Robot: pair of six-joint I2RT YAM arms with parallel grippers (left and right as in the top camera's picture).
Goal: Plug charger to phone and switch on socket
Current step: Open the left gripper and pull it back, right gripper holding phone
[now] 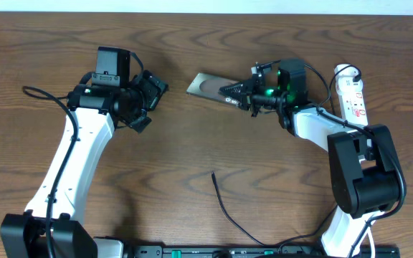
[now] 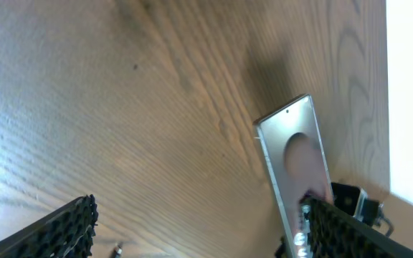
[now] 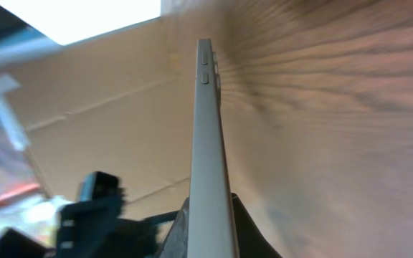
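Phone (image 3: 210, 158) fills the right wrist view edge-on, side buttons showing, pinched at one end by the right gripper (image 1: 239, 94), which is clamped on it. From overhead it sits at far centre, free end pointing left, its grey face glossy with a round reflection. It looks raised off the table (image 1: 192, 154), probably to keep its port end reachable. The charger (image 1: 223, 204) lies near centre, tip loose on the wood, well apart from the phone. The left gripper (image 1: 151, 102) hovers left of the phone, jaws wide and empty, likely meant for the phone's free end. The socket (image 1: 353, 93) lies far right.
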